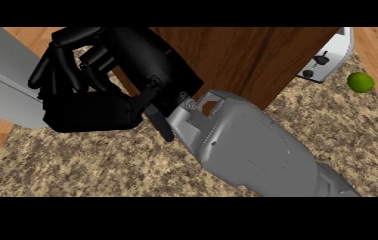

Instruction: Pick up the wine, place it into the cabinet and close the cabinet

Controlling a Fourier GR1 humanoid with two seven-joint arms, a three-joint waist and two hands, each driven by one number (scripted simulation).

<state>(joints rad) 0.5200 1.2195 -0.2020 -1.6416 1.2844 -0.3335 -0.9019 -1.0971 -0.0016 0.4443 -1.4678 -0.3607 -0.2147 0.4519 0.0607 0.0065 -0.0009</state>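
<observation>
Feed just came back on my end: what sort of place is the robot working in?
Likely a kitchen: a speckled granite-style counter, a brown wooden cabinet, a silver toaster and a lime at the right.

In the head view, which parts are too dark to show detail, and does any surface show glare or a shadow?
Head view: the black hand is so dark that its fingers blend together; the grey forearm is evenly lit, without glare; the brown wooden cabinet door darkens near the hand; the speckled beige counter shows no clear shadow.
</observation>
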